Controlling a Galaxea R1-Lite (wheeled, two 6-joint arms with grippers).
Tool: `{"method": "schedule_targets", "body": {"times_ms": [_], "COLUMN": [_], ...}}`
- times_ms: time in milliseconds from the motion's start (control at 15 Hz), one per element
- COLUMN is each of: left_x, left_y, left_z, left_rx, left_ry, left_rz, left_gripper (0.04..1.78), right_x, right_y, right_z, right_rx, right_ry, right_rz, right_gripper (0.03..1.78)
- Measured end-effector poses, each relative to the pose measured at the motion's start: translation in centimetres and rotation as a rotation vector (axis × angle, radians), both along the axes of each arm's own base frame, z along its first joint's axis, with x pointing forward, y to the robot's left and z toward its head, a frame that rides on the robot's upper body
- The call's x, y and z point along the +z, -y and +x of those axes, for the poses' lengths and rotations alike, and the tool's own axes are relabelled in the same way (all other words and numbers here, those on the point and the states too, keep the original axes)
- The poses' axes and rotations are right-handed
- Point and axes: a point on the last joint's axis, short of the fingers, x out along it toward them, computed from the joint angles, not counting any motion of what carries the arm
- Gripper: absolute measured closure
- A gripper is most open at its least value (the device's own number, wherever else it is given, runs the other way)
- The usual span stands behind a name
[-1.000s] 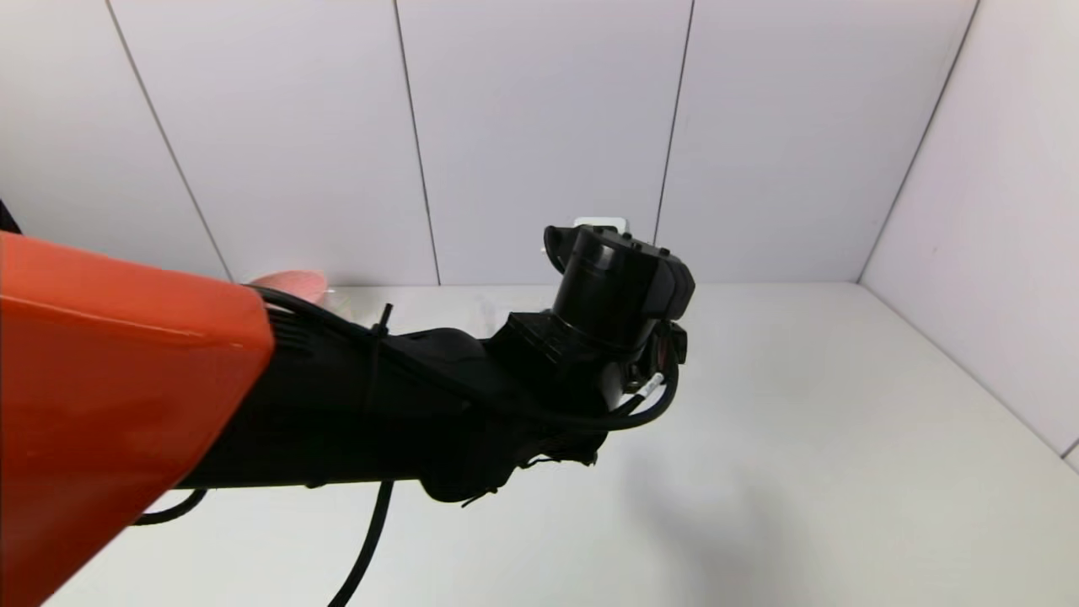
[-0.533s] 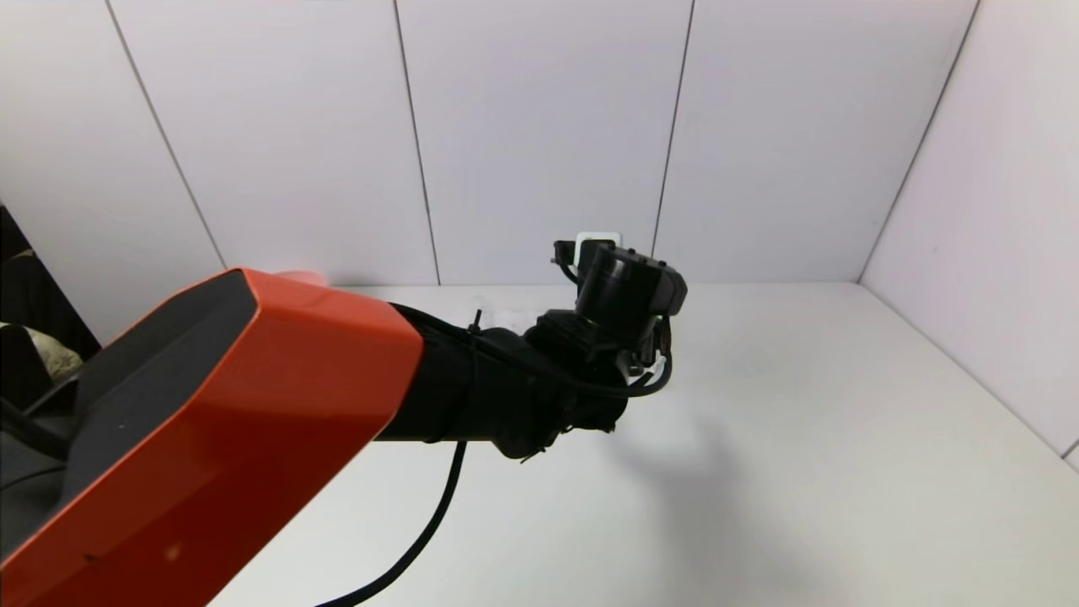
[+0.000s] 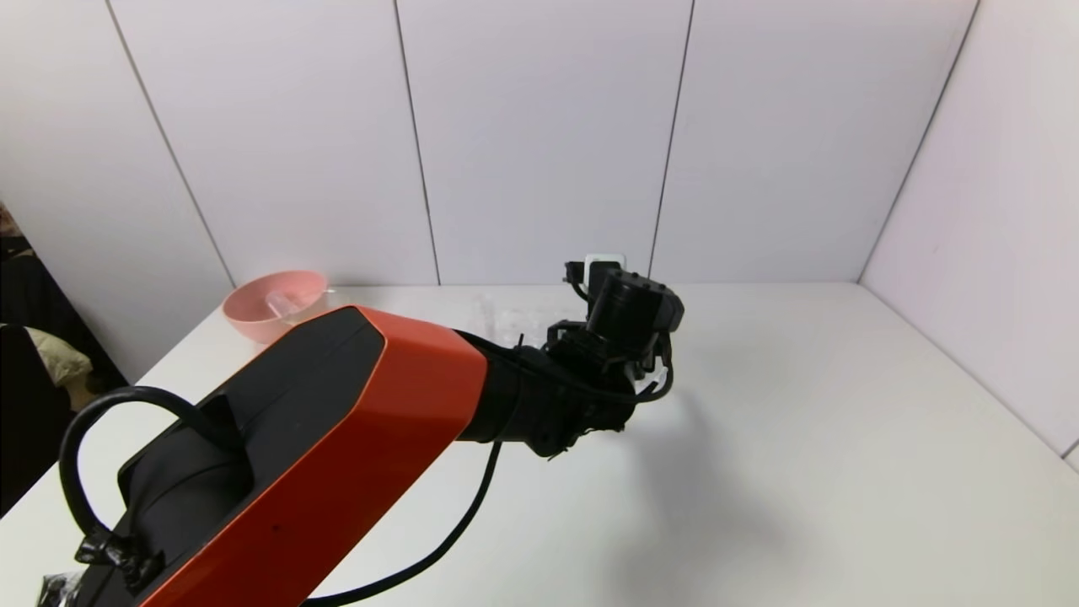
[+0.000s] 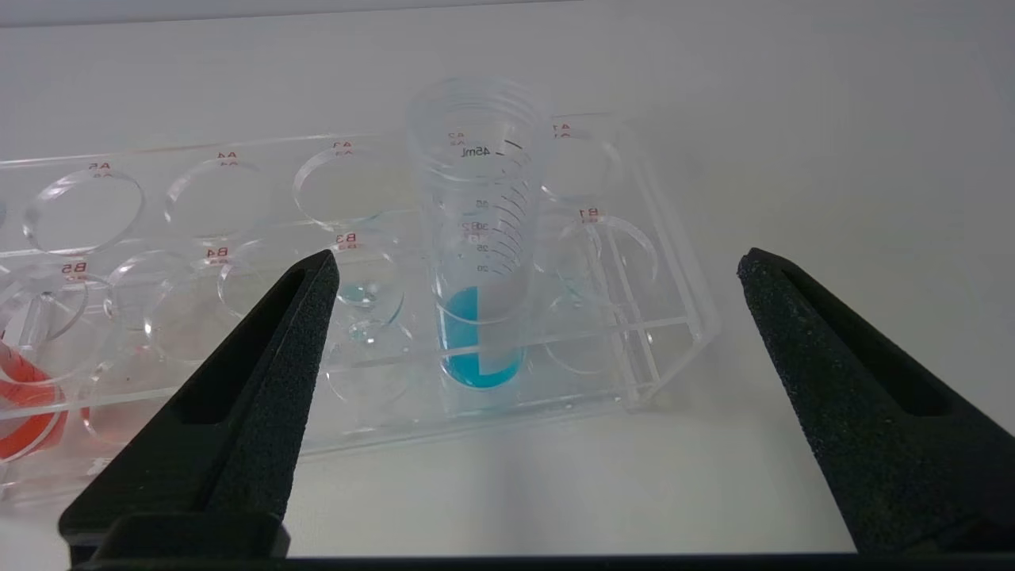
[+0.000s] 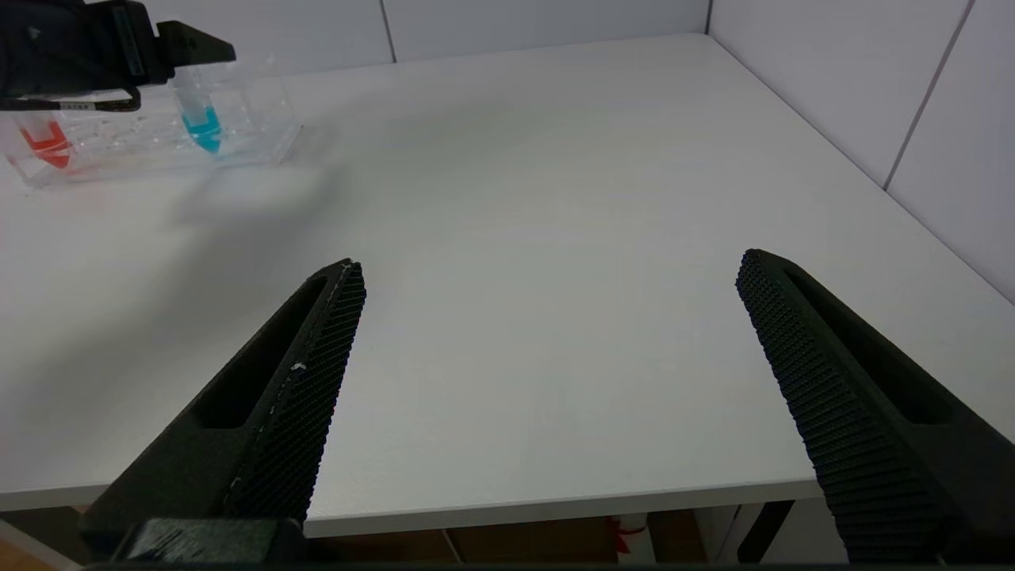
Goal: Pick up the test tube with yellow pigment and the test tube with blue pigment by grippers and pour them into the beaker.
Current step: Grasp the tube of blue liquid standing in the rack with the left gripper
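Left arm has stretched farther toward rack (image 4: 634, 349) since earlier frame. Left gripper (image 4: 531, 274) spread wide, empty. Blue tube (image 4: 480, 238) upright in rack, dead ahead between fingers. Right gripper (image 5: 547, 277) spread, well apart from rack.

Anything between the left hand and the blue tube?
Yes. In the left wrist view, the rack's clear front wall lies between the open left hand and the blue tube.
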Motion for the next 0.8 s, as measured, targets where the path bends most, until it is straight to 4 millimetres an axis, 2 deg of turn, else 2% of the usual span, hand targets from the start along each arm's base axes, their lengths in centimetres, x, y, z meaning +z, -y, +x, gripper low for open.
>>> {"method": "schedule_targets", "body": {"times_ms": [267, 533, 667, 800], "left_x": [-0.8, -1.8, -2.0, -2.1], "left_y": [0.2, 0.2, 0.2, 0.2], "left_z": [1.9, 2.7, 2.9, 3.0], "left_rx": [0.023, 0.037, 0.039, 0.038], "left_ry": [0.026, 0.024, 0.026, 0.026], "left_rz": [0.008, 0.025, 0.03, 0.04], "left_gripper": [0.06, 0.06, 0.13, 0.32], "right_x": [0.0, 0.0, 0.0, 0.0], "right_y": [0.0, 0.0, 0.0, 0.0], "right_z": [0.0, 0.0, 0.0, 0.0], "right_rx": [0.0, 0.0, 0.0, 0.0], "right_ry": [0.0, 0.0, 0.0, 0.0], "right_rz": [0.0, 0.0, 0.0, 0.0], "right_gripper": [0.1, 0.1, 0.1, 0.1]}}
